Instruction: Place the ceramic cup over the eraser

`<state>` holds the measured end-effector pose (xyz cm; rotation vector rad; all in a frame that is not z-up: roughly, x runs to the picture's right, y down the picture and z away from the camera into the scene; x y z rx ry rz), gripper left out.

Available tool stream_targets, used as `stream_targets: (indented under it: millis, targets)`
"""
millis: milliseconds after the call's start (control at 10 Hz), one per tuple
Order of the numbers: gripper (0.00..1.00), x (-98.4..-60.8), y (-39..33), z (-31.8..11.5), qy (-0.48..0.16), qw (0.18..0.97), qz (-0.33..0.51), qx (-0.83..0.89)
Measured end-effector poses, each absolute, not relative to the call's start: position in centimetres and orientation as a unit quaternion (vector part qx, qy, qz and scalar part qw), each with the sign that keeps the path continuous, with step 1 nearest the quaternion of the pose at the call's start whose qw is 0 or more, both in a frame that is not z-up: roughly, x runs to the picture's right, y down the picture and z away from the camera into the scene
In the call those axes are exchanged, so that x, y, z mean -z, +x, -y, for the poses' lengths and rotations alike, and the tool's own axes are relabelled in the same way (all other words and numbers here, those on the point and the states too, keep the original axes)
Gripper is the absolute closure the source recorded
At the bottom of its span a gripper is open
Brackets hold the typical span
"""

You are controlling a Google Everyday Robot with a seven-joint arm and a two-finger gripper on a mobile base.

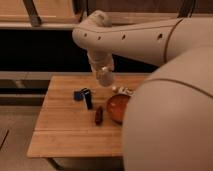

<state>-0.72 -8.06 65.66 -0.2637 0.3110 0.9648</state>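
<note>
The eraser (88, 99) is a slim black bar standing on the wooden table (65, 135), left of centre. A small white thing (122, 90) just behind the orange bowl looks like the ceramic cup, partly hidden by the bowl's rim. My arm comes in from the right, bends high and drops down to the gripper (105, 80). The gripper hangs shut over the table's back half, up and to the right of the eraser and just left of the white cup. I see nothing held in it.
A wide orange-red bowl (117, 108) sits right of the eraser, half hidden by my arm's large pale body (170, 125). A dark reddish-brown oblong thing (99, 115) lies between bowl and eraser. A small blue object (78, 95) is beside the eraser's left. Dark shelving stands behind the table.
</note>
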Motion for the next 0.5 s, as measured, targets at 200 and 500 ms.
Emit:
stream_targets:
  millis: [200, 500]
  targets:
    - [1.00, -61.5, -1.9, 7.4, -0.132, 0.866, -0.142, -0.461]
    - [1.00, -58.7, -2.7, 6.7, -0.150, 0.863, -0.135, -0.463]
